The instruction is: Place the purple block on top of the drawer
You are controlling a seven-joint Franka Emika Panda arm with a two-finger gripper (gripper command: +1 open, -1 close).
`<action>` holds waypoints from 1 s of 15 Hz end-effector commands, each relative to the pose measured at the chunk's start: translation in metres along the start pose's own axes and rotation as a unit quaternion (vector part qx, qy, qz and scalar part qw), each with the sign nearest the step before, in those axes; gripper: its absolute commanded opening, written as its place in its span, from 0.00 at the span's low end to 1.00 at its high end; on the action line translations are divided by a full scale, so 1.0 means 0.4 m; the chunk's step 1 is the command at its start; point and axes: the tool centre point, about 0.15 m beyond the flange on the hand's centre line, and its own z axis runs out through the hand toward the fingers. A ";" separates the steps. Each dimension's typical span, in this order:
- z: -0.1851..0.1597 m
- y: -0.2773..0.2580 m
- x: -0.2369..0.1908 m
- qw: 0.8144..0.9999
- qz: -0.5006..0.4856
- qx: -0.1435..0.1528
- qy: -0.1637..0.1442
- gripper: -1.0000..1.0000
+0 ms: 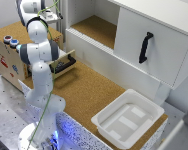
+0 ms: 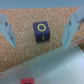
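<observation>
My arm stands bent over the cork-topped surface, beside the small wooden drawer with its black bar handle. Below me, my gripper is spread wide and holds nothing. The purple block, yellow ring uppermost, sits on the cork below my two fingers, touching neither.

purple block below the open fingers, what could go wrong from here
1. The hand is open with the purple block loose below its fingers; closing off-centre might twist or push it across the cork.
2. The drawer stands pulled out, so a badly aimed drop might land inside instead of on top.
</observation>
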 end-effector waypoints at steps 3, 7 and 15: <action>0.114 -0.019 -0.215 0.994 0.050 0.029 0.098 1.00; 0.206 0.000 -0.236 0.995 0.044 0.047 0.081 1.00; 0.224 -0.004 -0.229 0.996 0.040 0.031 0.075 1.00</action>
